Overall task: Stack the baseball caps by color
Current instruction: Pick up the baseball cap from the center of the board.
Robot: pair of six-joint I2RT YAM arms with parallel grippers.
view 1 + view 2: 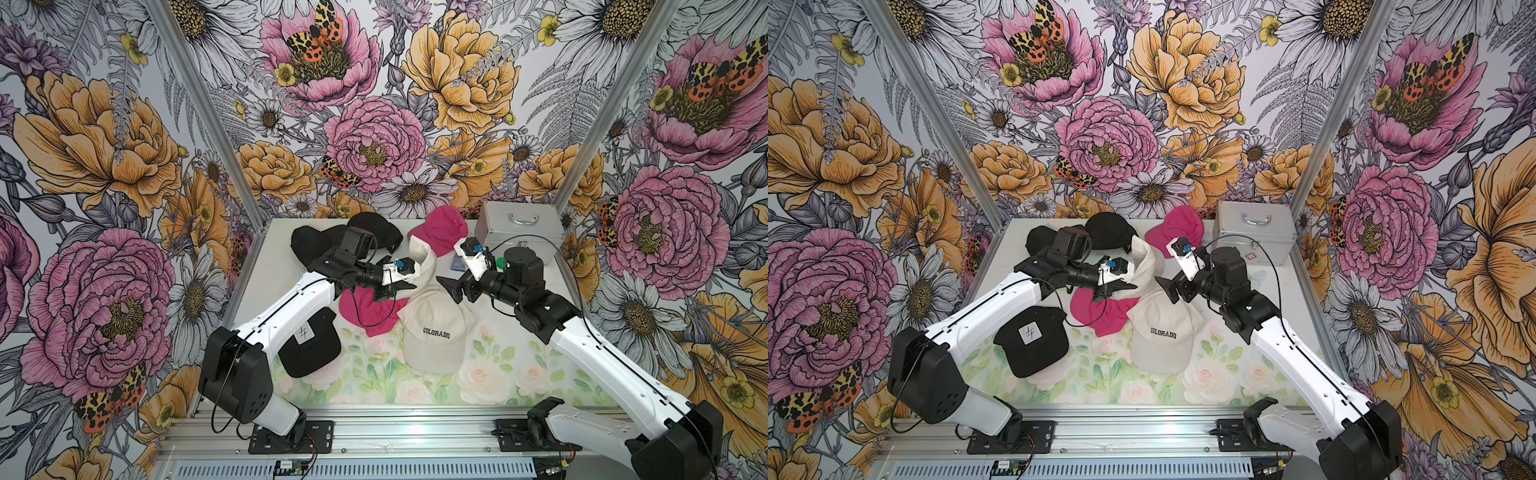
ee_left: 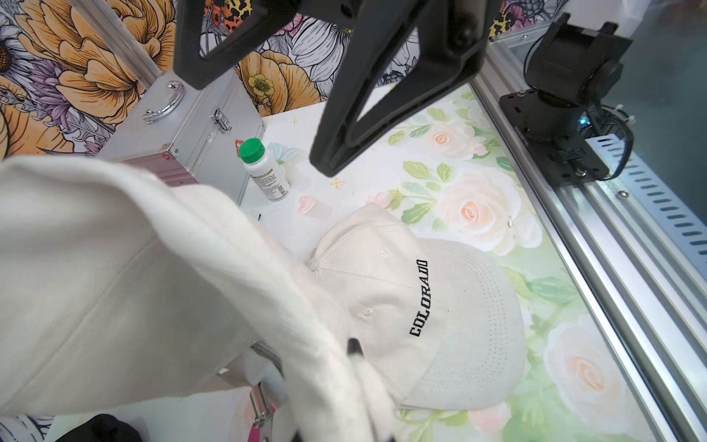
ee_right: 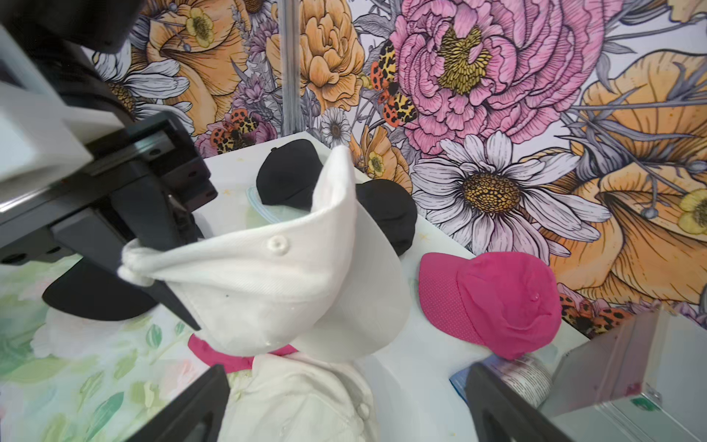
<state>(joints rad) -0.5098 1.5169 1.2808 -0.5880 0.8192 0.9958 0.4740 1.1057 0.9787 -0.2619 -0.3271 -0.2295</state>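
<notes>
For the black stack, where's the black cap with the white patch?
In both top views the black patch cap lies at the table's front on the robot's left, beside the left arm, a pink cap just right of it.

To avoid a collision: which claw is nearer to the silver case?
Right. The right claw, open, hangs a little before the silver case; the left claw, shut on a white cap, is farther, beyond the right one.

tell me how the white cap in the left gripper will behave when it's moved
Likely floppy: the white cap sags and folds where the left gripper pinches its fabric. The brim looks stiffer, curved upright. Probably light, since one small pinch seems to hold it up.
</notes>
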